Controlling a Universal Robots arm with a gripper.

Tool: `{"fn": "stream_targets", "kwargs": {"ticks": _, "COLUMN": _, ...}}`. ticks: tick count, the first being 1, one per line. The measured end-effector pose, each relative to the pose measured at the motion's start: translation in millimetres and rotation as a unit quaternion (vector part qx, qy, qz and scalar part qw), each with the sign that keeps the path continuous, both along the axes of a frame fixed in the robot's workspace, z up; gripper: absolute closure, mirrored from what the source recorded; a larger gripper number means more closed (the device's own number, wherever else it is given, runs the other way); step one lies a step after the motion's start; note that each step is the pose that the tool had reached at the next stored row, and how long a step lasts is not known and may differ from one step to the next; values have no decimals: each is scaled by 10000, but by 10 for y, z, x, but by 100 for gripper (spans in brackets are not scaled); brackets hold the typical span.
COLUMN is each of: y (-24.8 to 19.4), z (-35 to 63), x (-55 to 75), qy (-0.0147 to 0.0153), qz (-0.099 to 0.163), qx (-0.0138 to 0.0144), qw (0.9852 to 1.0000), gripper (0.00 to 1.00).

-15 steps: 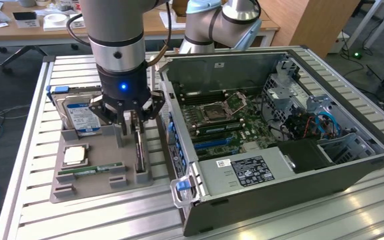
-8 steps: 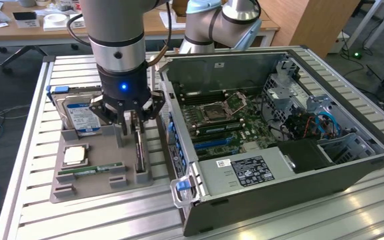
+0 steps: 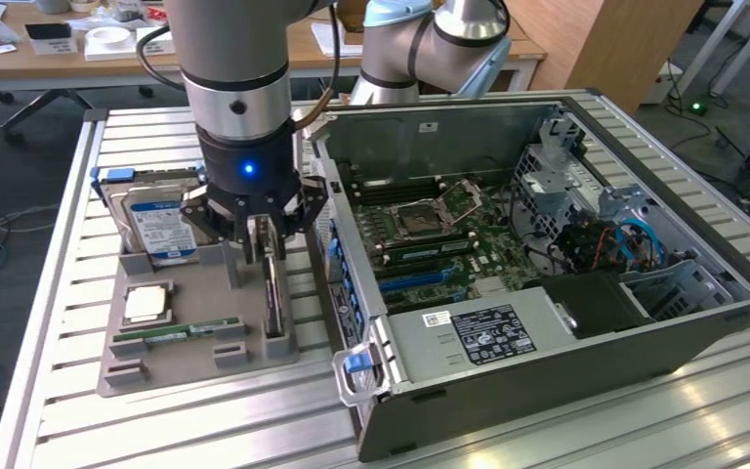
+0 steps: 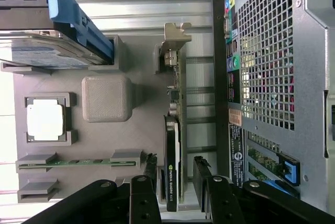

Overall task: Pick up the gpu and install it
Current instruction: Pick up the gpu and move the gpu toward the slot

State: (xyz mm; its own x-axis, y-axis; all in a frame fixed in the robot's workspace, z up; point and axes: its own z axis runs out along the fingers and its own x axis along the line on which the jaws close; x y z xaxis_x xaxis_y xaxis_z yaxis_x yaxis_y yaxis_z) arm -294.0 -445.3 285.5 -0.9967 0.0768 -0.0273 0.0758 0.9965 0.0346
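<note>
Gripper [image 3: 269, 252], mine: fingers [image 4: 151, 167] apart, one on each side of the gpu [image 4: 172, 130], not clamped on it. Gpu: standing on edge in a slot of the grey holder tray [image 3: 180, 366], just beside the open computer case [image 3: 545, 322]. Same tray: hard drive [image 3: 160, 225], processor [image 3: 147, 303], RAM stick [image 3: 173, 334].

A grey parts tray [image 3: 169, 365] sits on a slatted metal table [image 3: 192, 430]. At the tray's far end a hard drive [image 3: 160, 227] with a blue label stands upright. A processor chip [image 3: 148, 302] lies flat mid-tray, and a memory stick [image 3: 177, 333] sits on edge nearer the front. An open computer case [image 3: 584, 376] stands just beside the tray.
</note>
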Motion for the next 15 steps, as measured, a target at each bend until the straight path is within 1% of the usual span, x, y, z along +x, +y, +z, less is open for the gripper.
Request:
{"fn": "stream_targets", "kwargs": {"ticks": 4, "y": 1, "z": -6, "x": 1, "qy": 0, "qz": 0, "qx": 1, "qw": 10000, "gripper": 58}}
{"fn": "stream_targets", "kwargs": {"ticks": 9, "y": 0, "z": -40, "x": 1, "qy": 0, "qz": 0, "qx": 1, "qw": 10000, "gripper": 58}}
{"fn": "stream_targets", "kwargs": {"ticks": 15, "y": 0, "z": -44, "x": 1, "qy": 0, "qz": 0, "qx": 0, "qw": 10000, "gripper": 58}}
